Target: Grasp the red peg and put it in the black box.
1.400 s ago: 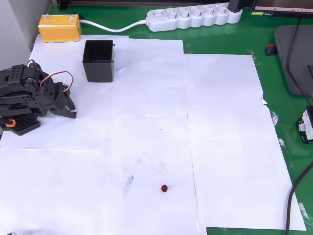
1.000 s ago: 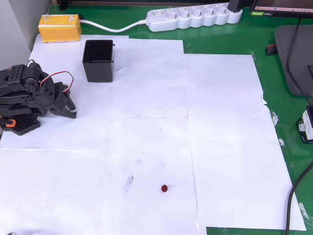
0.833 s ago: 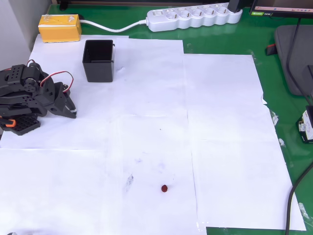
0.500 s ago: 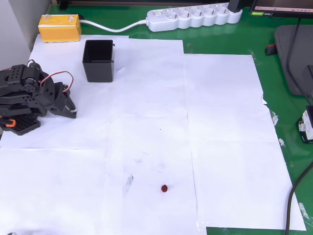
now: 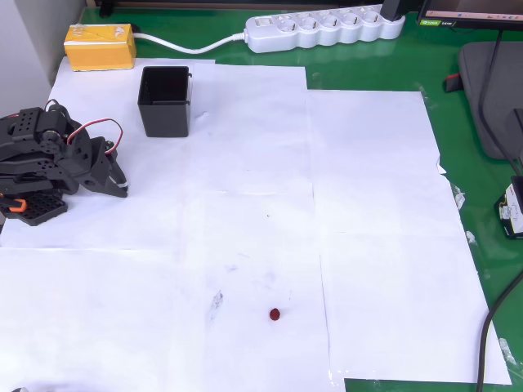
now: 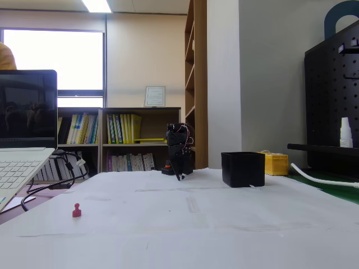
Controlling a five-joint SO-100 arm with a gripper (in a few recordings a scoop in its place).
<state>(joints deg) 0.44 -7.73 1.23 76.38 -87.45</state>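
Clearly the red peg [image 5: 275, 314] is tiny, light and rigid, standing alone on the white paper [image 5: 368, 204], well apart from the black box [image 5: 165, 100] and the folded arm. Its gripper [image 5: 121, 186] looks closed and empty. The peg's narrow waist above the base, seen in the fixed view [image 6: 77, 210], seems the safest hold; it could easily tip or skid.

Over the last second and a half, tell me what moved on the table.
Nothing visibly changed. The arm stays folded at the left edge of the overhead view, its hand resting low over the paper, holding nothing. The red peg lies where it was, and the black box has not shifted.
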